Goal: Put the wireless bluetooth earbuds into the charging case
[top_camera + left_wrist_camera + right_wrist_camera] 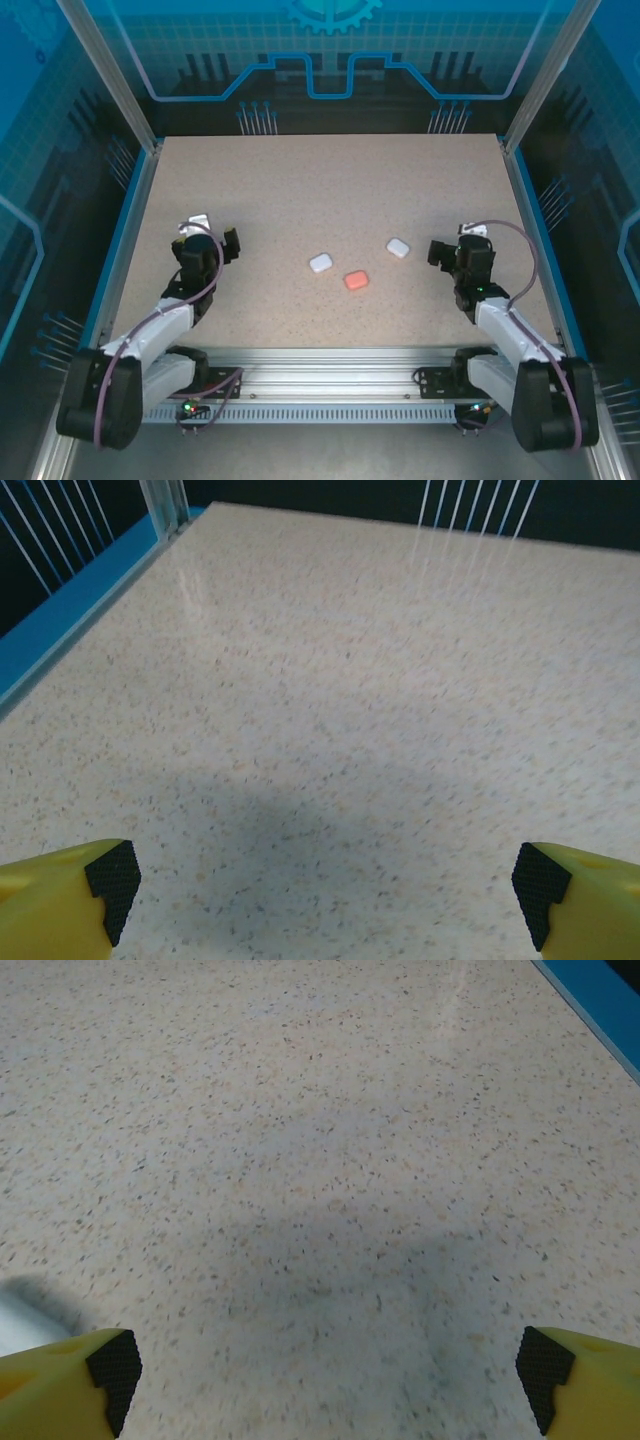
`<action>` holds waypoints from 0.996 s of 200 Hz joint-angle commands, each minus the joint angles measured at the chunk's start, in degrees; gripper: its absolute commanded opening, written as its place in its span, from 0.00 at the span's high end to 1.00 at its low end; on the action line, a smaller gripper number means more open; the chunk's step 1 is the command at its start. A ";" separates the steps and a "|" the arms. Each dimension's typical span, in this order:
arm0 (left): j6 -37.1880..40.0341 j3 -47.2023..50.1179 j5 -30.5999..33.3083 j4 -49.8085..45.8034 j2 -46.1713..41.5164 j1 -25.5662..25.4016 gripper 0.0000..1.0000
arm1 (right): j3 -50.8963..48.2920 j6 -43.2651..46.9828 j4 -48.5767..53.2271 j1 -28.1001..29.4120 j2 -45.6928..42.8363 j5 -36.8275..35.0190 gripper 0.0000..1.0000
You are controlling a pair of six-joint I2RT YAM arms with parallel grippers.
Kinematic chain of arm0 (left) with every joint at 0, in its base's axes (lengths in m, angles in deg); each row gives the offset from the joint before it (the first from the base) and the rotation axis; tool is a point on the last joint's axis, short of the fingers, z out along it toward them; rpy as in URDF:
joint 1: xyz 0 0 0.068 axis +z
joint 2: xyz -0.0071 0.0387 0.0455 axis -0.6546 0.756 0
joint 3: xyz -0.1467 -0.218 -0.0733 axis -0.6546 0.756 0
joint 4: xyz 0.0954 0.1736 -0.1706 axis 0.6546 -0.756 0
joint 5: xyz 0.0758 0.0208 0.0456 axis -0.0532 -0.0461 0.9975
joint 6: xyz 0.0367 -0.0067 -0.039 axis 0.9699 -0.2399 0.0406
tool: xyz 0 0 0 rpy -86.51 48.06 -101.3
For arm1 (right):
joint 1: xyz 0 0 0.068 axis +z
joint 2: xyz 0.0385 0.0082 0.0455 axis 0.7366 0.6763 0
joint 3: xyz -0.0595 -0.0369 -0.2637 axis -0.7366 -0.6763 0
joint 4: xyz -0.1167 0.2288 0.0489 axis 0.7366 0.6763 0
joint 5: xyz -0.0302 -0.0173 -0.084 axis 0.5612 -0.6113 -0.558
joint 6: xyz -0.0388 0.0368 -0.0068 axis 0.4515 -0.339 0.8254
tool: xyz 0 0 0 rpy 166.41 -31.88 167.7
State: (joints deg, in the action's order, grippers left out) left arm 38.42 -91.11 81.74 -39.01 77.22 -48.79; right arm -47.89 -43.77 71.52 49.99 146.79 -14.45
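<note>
Noted three pebble-like charging cases on the speckled table (pixel 300 180), all near mid-table between the two arms, lids down as far as the top view allowed. Located one white case (pixel 320 263) left of centre. Located the salmon-pink case (pixel 355 280) just beside it, to the right and toward the near edge, not touching. Located the second white case (pixel 398 247) further right, nearest the right arm. Could not make out any earbuds, nor tell whether they sat inside the cases.

Found left gripper (pixel 325 880) spread wide with nothing between its jaws, black pads (pixel 112 878) over bare table, well left of the cases. Found right gripper (pixel 328 1365) likewise spread wide and holding nothing, near the second white case on its right. Recorded a pale shape (pixel 20 1315) at the left edge of the right wrist view, too blurred to name.
</note>
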 commanded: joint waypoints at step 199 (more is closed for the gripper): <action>4.94 -2.31 -13.34 32.80 27.61 6.45 0.01 | 3.28 12.20 -36.21 2.38 26.34 6.82 0.00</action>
State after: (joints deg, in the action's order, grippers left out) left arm 44.86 -92.88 70.01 -4.69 105.63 -42.61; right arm -45.66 -32.51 36.02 52.26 172.76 -7.26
